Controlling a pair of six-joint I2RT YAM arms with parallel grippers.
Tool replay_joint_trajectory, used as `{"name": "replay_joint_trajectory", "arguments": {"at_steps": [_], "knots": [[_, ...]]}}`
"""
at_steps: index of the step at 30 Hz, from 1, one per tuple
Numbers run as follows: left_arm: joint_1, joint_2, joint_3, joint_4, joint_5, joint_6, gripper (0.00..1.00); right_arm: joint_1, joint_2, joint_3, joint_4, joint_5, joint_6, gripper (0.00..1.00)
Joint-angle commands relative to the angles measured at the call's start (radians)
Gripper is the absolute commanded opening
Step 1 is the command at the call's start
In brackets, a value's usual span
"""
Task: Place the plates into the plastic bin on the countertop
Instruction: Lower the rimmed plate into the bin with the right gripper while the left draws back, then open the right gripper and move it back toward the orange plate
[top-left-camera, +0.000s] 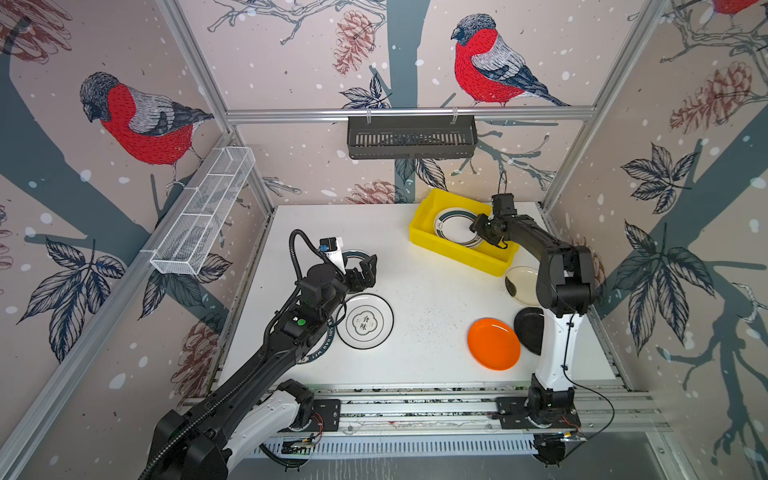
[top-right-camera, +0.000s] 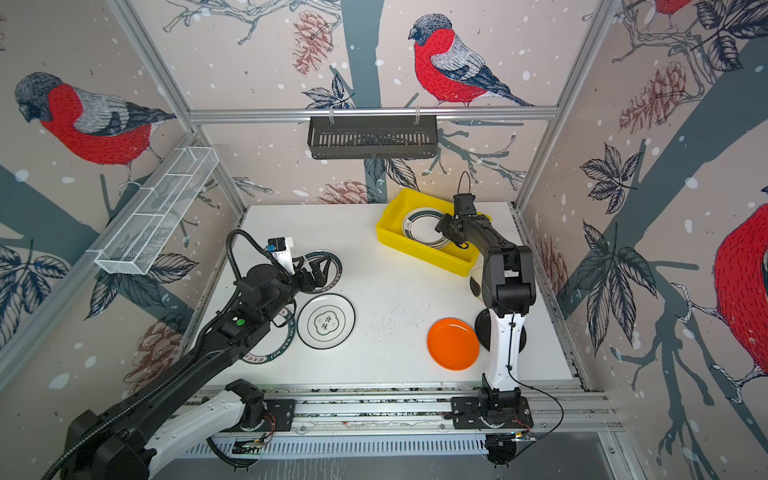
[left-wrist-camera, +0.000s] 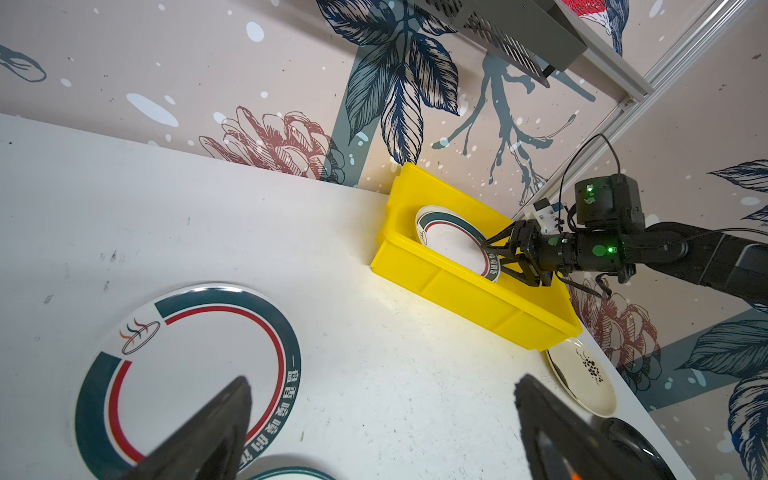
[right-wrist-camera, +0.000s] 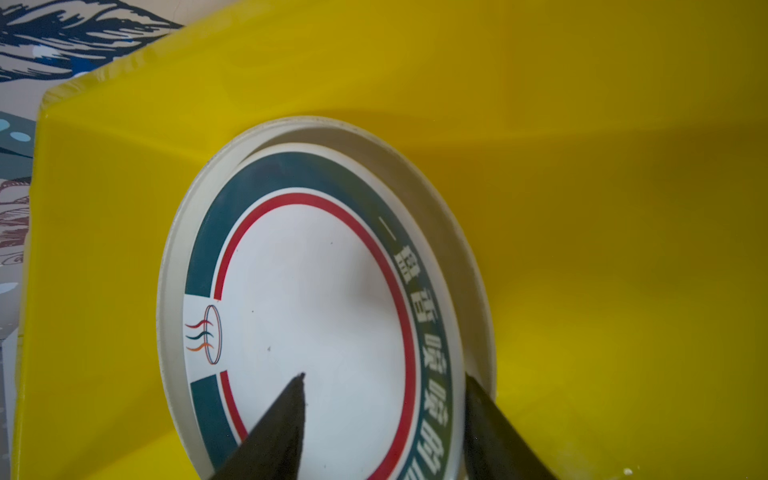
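Observation:
The yellow plastic bin (top-left-camera: 420, 232) stands at the back right of the white countertop (top-left-camera: 432, 299). Inside it a teal-rimmed plate (right-wrist-camera: 316, 291) lies on a cream plate (right-wrist-camera: 465, 266). My right gripper (right-wrist-camera: 386, 378) is open over the bin, one finger above the teal-rimmed plate's face and the other just outside its rim. My left gripper (left-wrist-camera: 382, 382) hangs open and holds nothing, beside another teal-rimmed plate (left-wrist-camera: 187, 374) on the countertop. A black-ringed white plate (top-left-camera: 365, 321), an orange plate (top-left-camera: 493, 343), a dark plate (top-left-camera: 530, 330) and a cream plate (top-left-camera: 521, 282) lie outside the bin.
Under my left arm a further teal lettered plate (top-left-camera: 320, 353) shows in part. A black slotted basket (top-left-camera: 411, 137) hangs on the back rail, and a white wire rack (top-left-camera: 203, 212) on the left rail. The right arm's base stands by the dark plate.

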Motion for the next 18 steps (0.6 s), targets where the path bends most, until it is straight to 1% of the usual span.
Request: {"name": "replay_joint_trajectory", "arguments": {"at_steps": [1, 3, 4, 5, 8, 11, 15, 18], "knots": [[0.002, 0.001, -0.006, 0.035, 0.030, 0.011, 0.98, 0.004, -0.040, -0.006, -0.013, 0.056, -0.017, 0.71], [0.002, 0.007, -0.011, 0.049, 0.042, 0.008, 0.98, 0.004, -0.056, -0.006, -0.029, 0.075, -0.017, 0.77], [0.002, 0.013, -0.011, 0.057, 0.050, 0.008, 0.98, 0.008, -0.062, 0.010, -0.061, 0.113, -0.017, 0.84], [0.001, 0.022, -0.009, 0.059, 0.057, 0.008, 0.98, 0.010, -0.068, 0.037, -0.104, 0.154, -0.019, 0.99], [0.003, 0.046, 0.000, 0.059, 0.090, 0.016, 0.98, 0.010, -0.111, 0.083, -0.177, 0.210, -0.036, 1.00], [0.002, 0.062, 0.000, 0.067, 0.117, 0.012, 0.98, 0.007, -0.213, 0.048, -0.167, 0.228, -0.050, 1.00], [0.003, 0.077, -0.004, 0.080, 0.142, -0.002, 0.98, 0.006, -0.381, -0.080, -0.137, 0.258, -0.057, 1.00], [0.001, 0.099, -0.012, 0.105, 0.174, -0.033, 0.98, 0.007, -0.526, -0.227, -0.093, 0.243, -0.060, 1.00]]}}
